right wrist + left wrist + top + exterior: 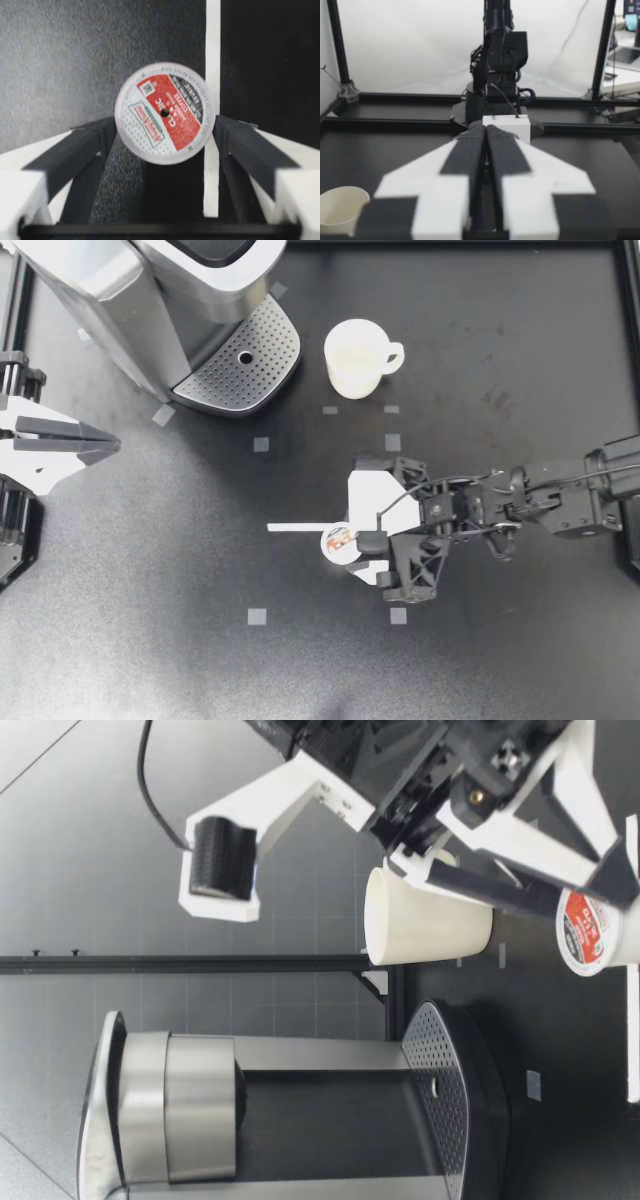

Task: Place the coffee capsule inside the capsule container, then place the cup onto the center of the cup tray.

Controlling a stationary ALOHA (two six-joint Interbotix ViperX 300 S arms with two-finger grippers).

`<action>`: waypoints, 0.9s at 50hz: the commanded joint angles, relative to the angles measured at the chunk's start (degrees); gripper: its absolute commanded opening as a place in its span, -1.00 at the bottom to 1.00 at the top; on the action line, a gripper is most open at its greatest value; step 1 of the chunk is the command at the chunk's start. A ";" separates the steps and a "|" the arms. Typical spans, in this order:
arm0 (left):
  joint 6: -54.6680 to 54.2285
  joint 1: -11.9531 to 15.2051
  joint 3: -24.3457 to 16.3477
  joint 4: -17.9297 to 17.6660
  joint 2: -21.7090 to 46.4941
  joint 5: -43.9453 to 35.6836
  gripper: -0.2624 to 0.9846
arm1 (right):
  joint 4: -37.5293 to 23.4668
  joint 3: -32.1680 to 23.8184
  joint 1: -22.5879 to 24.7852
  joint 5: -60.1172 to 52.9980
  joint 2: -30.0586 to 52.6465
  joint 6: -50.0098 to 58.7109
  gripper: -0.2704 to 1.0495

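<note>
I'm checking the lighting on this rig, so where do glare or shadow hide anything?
Top view: highlights streak the shiny coffee machine, and the cup looks flat white inside. Left wrist view: the bright backdrop leaves my right arm a dark shape. Right wrist view: the coffee capsule between my right pincer's open fingers is evenly lit.

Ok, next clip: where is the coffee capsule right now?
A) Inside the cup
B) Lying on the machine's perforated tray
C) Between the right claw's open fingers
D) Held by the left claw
C: the right claw is open around the coffee capsule, while the left claw is closed on nothing and the cup shows no capsule inside.
</note>
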 commanded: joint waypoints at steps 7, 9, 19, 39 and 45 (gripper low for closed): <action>0.00 0.09 -0.70 0.18 0.18 0.09 -0.43 | -0.09 -2.11 0.18 -0.09 -0.35 -0.18 0.67; 0.09 0.09 -0.70 0.18 0.18 0.09 -0.43 | -0.18 -2.29 0.18 0.00 -0.18 -0.18 0.67; 0.18 0.18 -0.70 0.09 0.18 0.09 -0.43 | -0.18 -2.99 0.26 0.09 0.35 -0.18 0.67; 0.26 0.09 -0.62 0.18 0.18 0.09 -0.43 | -0.18 -3.78 0.18 2.02 0.79 -0.09 0.56; 0.18 0.09 -0.70 0.18 0.18 0.09 -0.43 | -0.18 -4.13 0.26 2.46 0.97 0.00 0.40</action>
